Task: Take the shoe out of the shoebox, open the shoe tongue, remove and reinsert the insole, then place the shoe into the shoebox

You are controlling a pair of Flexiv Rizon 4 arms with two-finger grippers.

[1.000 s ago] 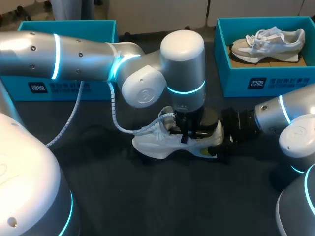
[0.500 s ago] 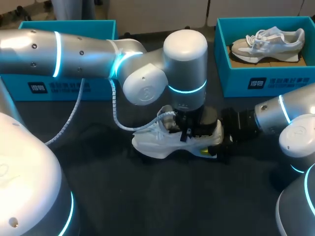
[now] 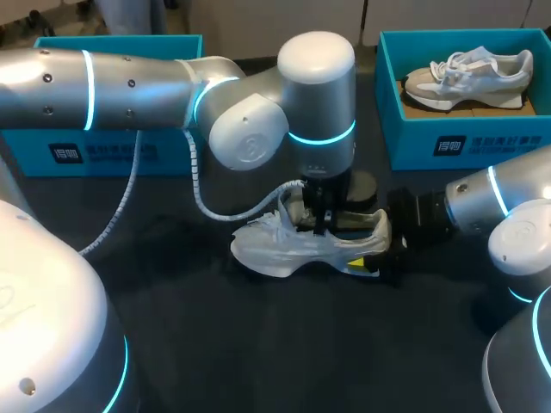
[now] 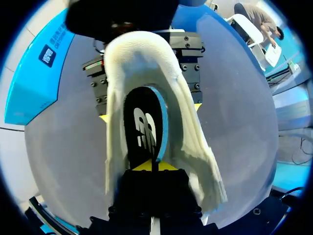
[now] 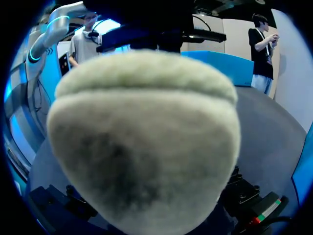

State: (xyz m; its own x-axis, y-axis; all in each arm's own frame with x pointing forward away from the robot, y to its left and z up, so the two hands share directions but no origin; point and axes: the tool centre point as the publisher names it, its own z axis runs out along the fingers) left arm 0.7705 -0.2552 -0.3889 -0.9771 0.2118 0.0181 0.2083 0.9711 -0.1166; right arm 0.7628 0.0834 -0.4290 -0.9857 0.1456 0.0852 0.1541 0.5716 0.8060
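Note:
A white shoe (image 3: 288, 249) lies on its sole in the middle of the dark table, toe to the left. My left arm reaches over it from above, and its gripper (image 3: 323, 225) dips into the shoe's opening. In the left wrist view the yellow tips (image 4: 152, 165) are shut on the near edge of the black, blue-rimmed insole (image 4: 144, 127), which stands lifted inside the white upper (image 4: 190, 132). My right gripper (image 3: 389, 254) holds the heel from the right, a yellow fingertip (image 4: 197, 105) on each side. The heel (image 5: 146, 132) fills the right wrist view and hides that gripper's fingers.
A blue shoebox (image 3: 465, 142) at the back right holds a grey and white shoe (image 3: 469, 73). A second blue shoebox (image 3: 112, 151) stands at the back left. The left arm's white coiled cable (image 3: 200, 194) hangs beside the shoe's toe.
The left gripper has closed on the insole and risen a little, with the arm's wrist shifting up and back. The shoe and the right arm have stayed put.

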